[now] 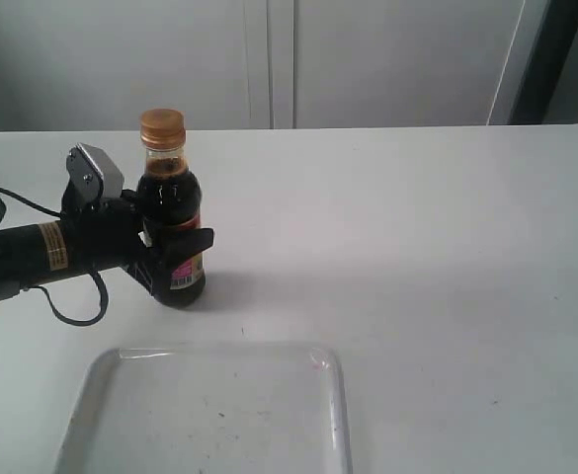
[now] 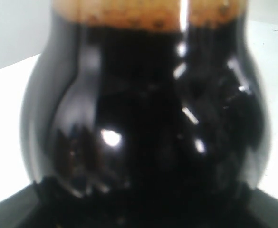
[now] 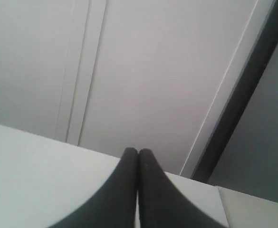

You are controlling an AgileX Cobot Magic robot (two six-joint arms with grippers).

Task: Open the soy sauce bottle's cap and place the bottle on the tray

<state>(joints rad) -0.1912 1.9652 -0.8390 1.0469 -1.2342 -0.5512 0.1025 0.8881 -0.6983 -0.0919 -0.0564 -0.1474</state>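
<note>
My left tool (image 1: 175,259) is clamped on the soy sauce bottle (image 1: 173,212), upright on the desk (image 1: 417,247) just behind the tray (image 1: 338,405), its cap (image 1: 162,127) straight above, while my right tool (image 3: 138,156), tips together, points away.

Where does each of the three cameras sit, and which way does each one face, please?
Exterior view: raised, off the arms, looking across the table toward a wall; shows the left pincer around the soy sauce bottle, and the tray.
Left wrist view: on the left arm, pressed close to the soy sauce bottle; dark pincer parts at the picture's edge.
Right wrist view: on the right arm, facing the wall; right pincer shut.
Shared: the bottle, exterior and left wrist.
</note>
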